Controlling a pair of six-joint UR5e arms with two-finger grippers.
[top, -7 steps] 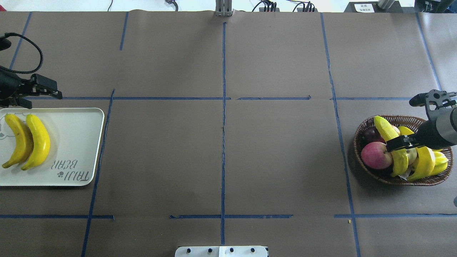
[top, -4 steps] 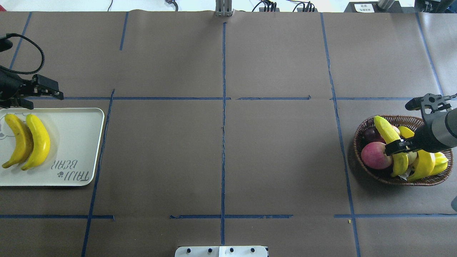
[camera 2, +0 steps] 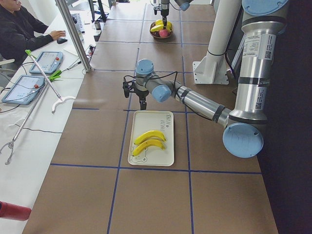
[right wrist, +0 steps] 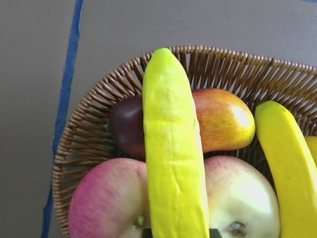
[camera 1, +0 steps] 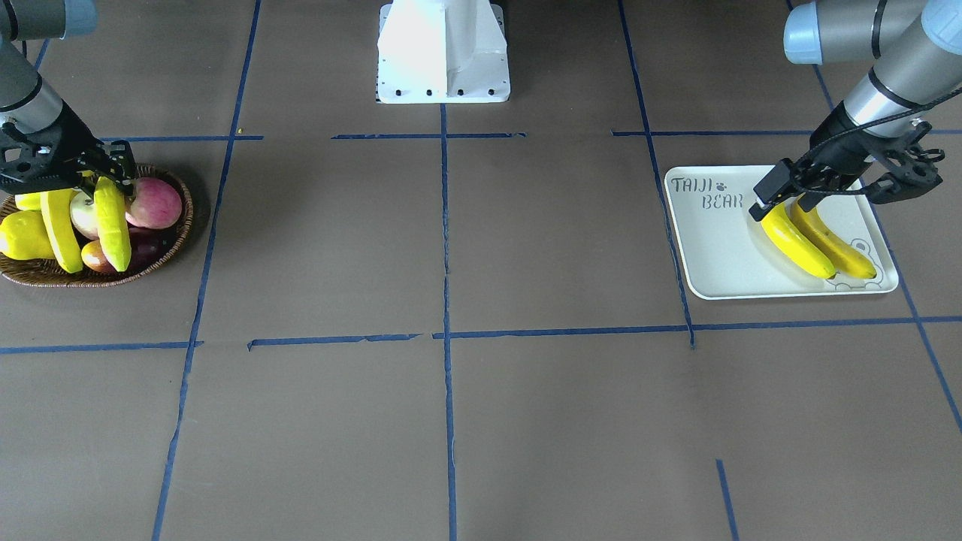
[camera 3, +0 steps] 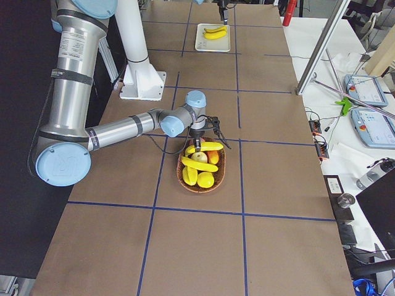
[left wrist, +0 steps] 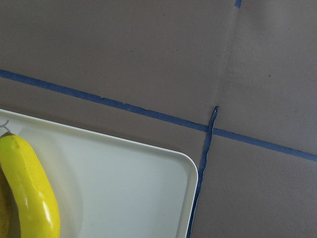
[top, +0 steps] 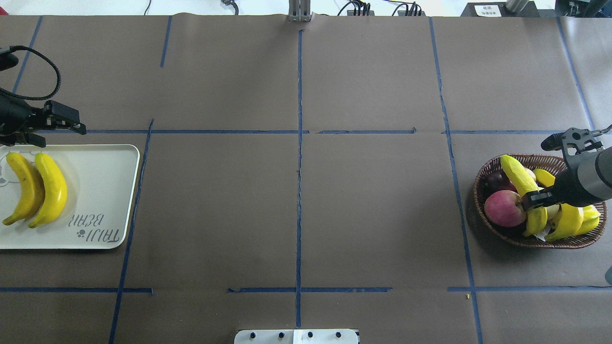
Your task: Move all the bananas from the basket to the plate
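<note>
right gripper (top: 534,199) is clenched across the middle of a banana (top: 515,173) in the basket (top: 550,159), at the right end of the table (top: 373,215). That banana rides on top of the apple (top: 503,209) and other fruit. Its long axis runs away from the robot and its far tip is over the basket's far rim (can't tell if it's lifted clear). second banana (top: 568,220) lies just beside it, on roughly the same heading

basket and plate (top: 105,191) are well apart, with a broad stretch of brown table and blue tape lines (top: 300,167) between. The plate sits at the left end, its outer edge cut off in the overhead view. two bananas (top: 51,188) lie on it, touching side by side, with long axes across the plate's short side, on the half away from the lettering

left gripper (top: 63,135) hangs above the plate, apart from the fruit, jaws spread, holding nothing
</note>
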